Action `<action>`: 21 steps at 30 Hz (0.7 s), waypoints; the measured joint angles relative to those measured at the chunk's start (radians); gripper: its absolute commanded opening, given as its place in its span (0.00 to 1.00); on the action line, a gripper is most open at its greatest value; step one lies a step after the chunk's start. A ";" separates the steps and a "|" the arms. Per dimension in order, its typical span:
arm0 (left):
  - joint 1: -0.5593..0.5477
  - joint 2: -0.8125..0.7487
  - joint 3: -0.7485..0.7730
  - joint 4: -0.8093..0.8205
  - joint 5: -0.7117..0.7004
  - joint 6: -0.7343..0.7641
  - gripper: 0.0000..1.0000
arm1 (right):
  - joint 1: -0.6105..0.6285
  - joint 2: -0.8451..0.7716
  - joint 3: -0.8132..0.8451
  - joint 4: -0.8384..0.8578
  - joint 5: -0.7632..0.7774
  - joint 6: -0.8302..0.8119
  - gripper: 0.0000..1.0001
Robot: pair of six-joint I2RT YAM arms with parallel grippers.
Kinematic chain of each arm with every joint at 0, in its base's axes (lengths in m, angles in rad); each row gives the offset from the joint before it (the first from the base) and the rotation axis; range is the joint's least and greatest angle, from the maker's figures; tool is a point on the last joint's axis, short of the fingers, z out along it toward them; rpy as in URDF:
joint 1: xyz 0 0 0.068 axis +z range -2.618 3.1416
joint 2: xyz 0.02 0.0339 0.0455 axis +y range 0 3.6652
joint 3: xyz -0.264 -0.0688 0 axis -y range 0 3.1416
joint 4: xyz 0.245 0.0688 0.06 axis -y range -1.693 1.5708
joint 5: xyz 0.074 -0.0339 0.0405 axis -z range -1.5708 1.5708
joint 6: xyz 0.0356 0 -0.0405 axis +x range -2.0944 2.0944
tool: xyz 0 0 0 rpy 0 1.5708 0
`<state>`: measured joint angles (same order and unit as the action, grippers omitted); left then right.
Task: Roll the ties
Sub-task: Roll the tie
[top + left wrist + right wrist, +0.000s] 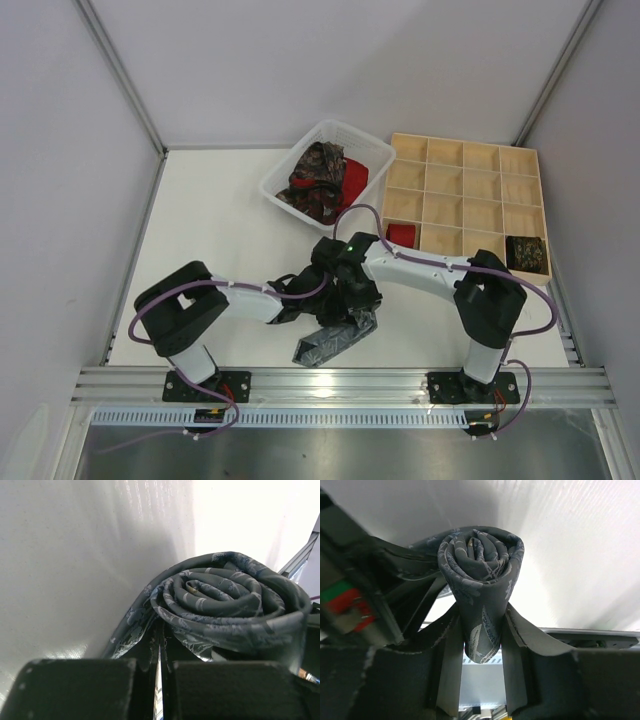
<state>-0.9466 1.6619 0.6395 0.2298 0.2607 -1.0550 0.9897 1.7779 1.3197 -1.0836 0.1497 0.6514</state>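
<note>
Grey tie [480, 570]: tight roll squeezed between half-closed right fingers [451, 655], left fingers [150, 652] clamped shut on its outer layer; rolling apparently unfinished, loose tail below needing winding in without slackening.

No writing, number or brand can be read in any of the views. The one label-like thing is a green and red patch [342, 602] on black casing in the right wrist view (too blurred to show any letters).
</note>
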 measured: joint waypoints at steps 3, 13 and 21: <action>0.000 0.000 -0.004 0.006 0.002 -0.003 0.01 | 0.020 0.020 0.034 -0.010 0.030 0.011 0.30; 0.008 -0.002 -0.019 0.027 0.005 -0.010 0.01 | 0.037 0.027 0.038 0.027 0.070 0.003 0.29; 0.010 -0.005 -0.021 0.024 0.029 0.014 0.00 | 0.017 -0.066 -0.130 0.150 0.000 -0.024 0.25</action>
<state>-0.9363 1.6573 0.6182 0.2543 0.2893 -1.0405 1.0069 1.7115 1.1896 -0.9337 0.1501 0.6277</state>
